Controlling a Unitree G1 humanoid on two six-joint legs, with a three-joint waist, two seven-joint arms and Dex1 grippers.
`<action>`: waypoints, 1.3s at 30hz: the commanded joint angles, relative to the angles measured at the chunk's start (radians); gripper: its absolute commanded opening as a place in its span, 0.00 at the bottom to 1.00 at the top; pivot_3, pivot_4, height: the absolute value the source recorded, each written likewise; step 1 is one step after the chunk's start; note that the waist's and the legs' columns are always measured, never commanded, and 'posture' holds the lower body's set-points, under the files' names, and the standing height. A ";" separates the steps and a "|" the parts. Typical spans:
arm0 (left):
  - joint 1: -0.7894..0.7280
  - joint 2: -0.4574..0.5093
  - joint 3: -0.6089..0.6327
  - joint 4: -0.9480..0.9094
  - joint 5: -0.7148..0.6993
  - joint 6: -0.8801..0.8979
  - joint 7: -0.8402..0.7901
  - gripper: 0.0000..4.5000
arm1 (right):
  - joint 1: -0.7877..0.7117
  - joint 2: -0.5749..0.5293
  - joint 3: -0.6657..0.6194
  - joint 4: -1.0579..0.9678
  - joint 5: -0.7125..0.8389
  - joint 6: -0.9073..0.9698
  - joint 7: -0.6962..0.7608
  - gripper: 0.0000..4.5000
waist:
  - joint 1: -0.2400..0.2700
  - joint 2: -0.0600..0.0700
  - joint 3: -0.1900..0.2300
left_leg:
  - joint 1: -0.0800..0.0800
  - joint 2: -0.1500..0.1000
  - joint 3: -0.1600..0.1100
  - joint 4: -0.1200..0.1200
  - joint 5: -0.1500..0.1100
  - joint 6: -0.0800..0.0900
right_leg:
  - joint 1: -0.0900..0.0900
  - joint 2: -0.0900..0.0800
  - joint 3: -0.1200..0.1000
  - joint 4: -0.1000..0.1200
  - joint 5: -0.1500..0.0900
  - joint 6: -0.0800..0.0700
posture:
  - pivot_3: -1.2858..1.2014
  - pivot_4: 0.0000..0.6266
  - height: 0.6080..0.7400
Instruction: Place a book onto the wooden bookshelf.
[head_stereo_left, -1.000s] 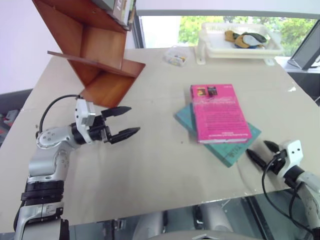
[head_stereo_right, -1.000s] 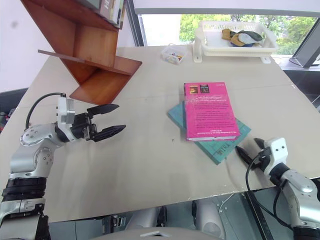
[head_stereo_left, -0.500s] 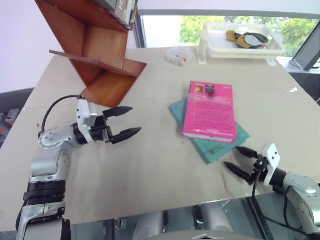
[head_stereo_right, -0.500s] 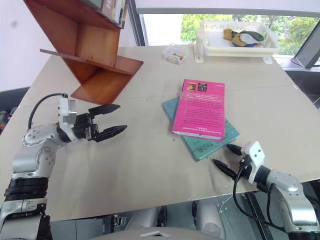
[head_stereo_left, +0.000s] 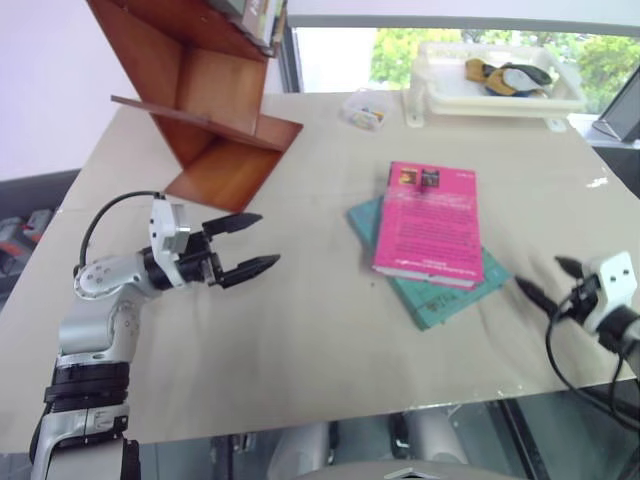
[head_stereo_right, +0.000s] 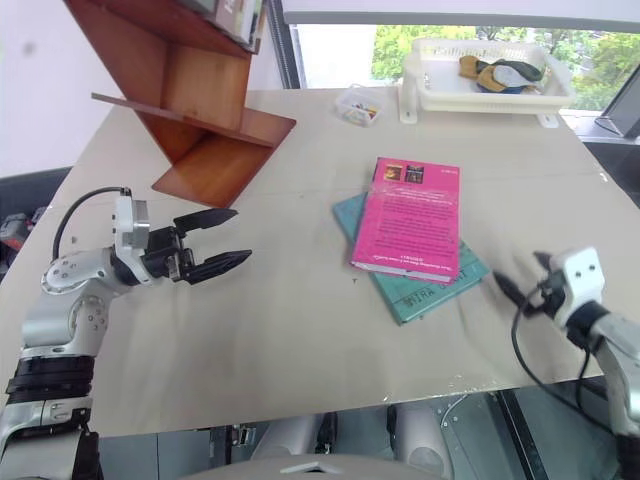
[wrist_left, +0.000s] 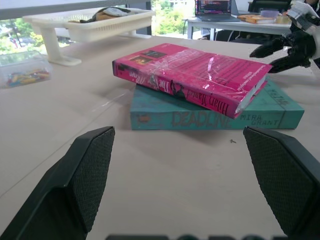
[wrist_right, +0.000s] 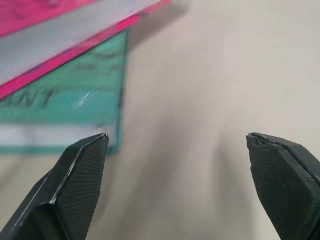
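Magenta-pink book (head_stereo_left: 430, 224) over teal-blue book (head_stereo_left: 437, 292); reddish-brown wooden bookshelf (head_stereo_left: 205, 100); white tray (head_stereo_left: 495, 92).

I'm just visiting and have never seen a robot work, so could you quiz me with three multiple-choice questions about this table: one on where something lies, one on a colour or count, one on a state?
1. Where does the bright magenta-pink paperback book lie?
A. on the teal-blue book
B. on the reddish-brown wooden bookshelf
C. in the white plastic tray

2. How many books lie on the beige table?
A. one
B. two
C. four

3. How is the robot's left hand?
A. shut on the pink book
B. shut and empty
C. open and empty

Answers: 1 A, the pink cover rests across the teal one. 2 B, only the pink and teal pair lie there. 3 C, its two black fingers stand apart with nothing between them.
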 joint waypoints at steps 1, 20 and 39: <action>0.000 0.013 0.018 -0.030 -0.011 -0.009 -0.002 0.99 | -0.147 0.035 0.022 0.016 -0.072 0.024 -0.161 1.00 | -0.006 0.001 0.001 | 0.000 0.000 0.001 0.000 0.000 0.000 | 0.000 0.000 0.001 0.000 0.000 0.000 | 0.52 0.24 1.00; 0.096 0.024 0.091 -0.159 -0.132 0.065 0.003 0.99 | -0.835 0.143 0.130 0.899 -0.134 -0.147 -0.088 1.00 | -0.028 0.005 0.005 | -0.002 -0.001 0.002 -0.002 0.001 -0.002 | -0.001 -0.002 0.001 -0.002 0.002 0.003 | 0.52 0.24 1.00; 0.152 0.027 0.123 -0.206 -0.158 0.077 0.023 0.99 | -0.883 0.232 0.241 0.909 -0.161 -0.208 0.181 1.00 | -0.026 0.007 0.007 | -0.003 -0.001 0.001 -0.002 0.002 -0.003 | -0.003 -0.004 0.001 0.000 0.002 0.003 | 0.52 0.24 1.00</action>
